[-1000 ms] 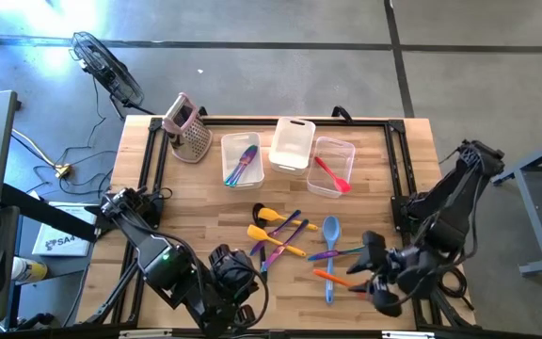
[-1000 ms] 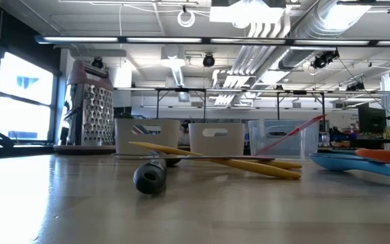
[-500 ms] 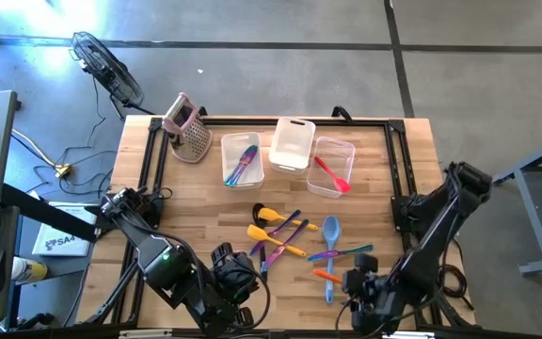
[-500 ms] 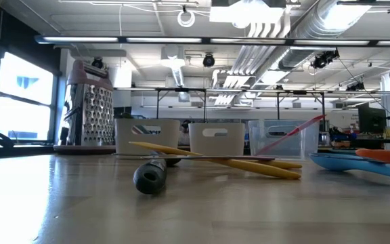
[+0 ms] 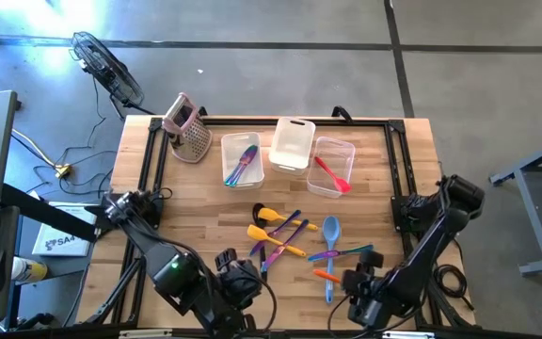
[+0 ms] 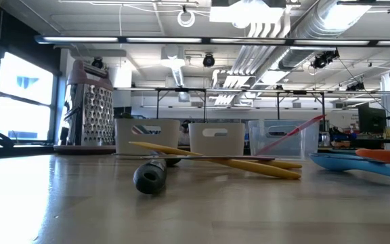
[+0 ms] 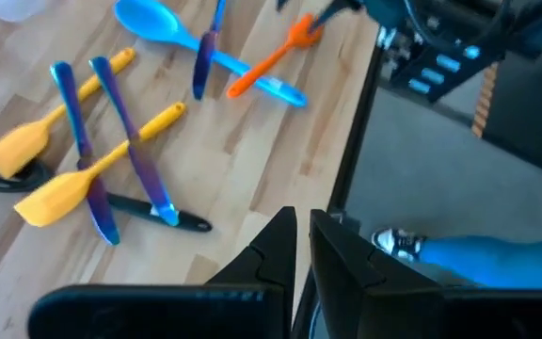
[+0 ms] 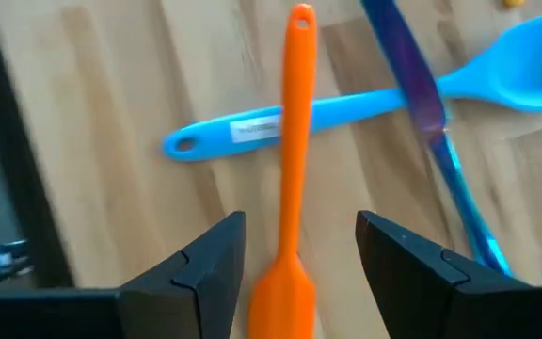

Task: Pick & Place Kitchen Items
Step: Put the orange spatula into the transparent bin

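Note:
Several slim utensils lie loose on the wooden table. An orange spatula [image 8: 294,179] lies across the handle of a blue spoon [image 8: 346,108]; in the high view the orange spatula [image 5: 325,275] and blue spoon [image 5: 330,247] sit right of centre. My right gripper [image 8: 299,221] hangs open over the orange spatula, pointing steeply down with a finger on each side of its blade end, touching nothing. This right gripper [image 5: 358,284] is at the near right. My left gripper [image 7: 303,235] is shut and empty over the table's near edge. Yellow spatulas [image 5: 273,233] lie mid-table.
Three tubs [image 5: 292,143] stand in a row at the back; the left one [image 5: 242,160] holds purple and blue utensils, the right one a red spatula [image 5: 332,174]. A pink-topped grater [image 5: 188,127] stands at the far left. A black frame rail [image 5: 398,188] borders the table.
My right gripper has come down and toward the table's near edge, tipping to point more steeply down, and now hangs over the orange spatula. Its fingers have stayed open. The utensils have not moved.

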Robot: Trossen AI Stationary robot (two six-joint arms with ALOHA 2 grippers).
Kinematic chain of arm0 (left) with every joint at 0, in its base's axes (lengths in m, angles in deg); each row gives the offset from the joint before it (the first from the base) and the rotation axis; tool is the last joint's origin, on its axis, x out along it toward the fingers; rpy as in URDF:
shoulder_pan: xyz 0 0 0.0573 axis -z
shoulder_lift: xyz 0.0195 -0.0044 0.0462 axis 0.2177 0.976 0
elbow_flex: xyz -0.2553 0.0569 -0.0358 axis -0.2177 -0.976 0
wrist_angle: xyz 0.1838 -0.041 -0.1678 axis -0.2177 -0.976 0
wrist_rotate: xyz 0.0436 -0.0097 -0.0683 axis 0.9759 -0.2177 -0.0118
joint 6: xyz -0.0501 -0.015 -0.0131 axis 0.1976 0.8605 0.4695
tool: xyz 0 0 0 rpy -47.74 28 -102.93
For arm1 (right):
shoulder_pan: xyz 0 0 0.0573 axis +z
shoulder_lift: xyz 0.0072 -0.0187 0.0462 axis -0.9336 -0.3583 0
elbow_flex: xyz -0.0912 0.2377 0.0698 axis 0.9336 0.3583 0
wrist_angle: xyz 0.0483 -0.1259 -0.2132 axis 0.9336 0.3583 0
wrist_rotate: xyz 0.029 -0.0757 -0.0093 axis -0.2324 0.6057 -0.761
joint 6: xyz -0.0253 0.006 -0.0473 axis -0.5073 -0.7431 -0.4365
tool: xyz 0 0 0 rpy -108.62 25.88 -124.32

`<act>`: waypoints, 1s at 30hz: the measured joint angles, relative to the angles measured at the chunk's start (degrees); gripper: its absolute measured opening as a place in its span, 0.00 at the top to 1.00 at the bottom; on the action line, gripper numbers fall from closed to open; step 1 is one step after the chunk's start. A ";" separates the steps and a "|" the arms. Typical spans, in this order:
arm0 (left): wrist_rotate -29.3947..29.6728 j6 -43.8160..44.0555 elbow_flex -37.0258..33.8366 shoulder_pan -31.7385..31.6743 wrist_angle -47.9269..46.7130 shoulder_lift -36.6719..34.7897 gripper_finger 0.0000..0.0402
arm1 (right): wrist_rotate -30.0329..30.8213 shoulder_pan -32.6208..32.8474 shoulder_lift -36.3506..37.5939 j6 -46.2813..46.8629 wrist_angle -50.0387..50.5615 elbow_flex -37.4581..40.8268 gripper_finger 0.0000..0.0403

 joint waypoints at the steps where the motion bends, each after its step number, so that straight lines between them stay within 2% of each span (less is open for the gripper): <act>1: -0.31 -0.24 0.02 -0.08 0.38 0.42 0.92 | -0.03 -0.02 -0.30 -0.33 0.00 0.00 0.51; 6: -2.74 -0.40 0.02 -0.39 -0.02 1.04 0.92 | -1.78 -0.53 -1.49 -4.19 -3.62 0.00 0.51; 15: -3.37 -0.81 0.02 -0.37 0.32 1.11 0.92 | -1.67 -2.72 -1.74 -11.74 -5.84 0.31 0.51; 30: -4.50 -0.79 0.02 -0.37 0.46 1.11 0.92 | -6.97 -3.71 -1.74 -13.51 -18.18 10.21 0.51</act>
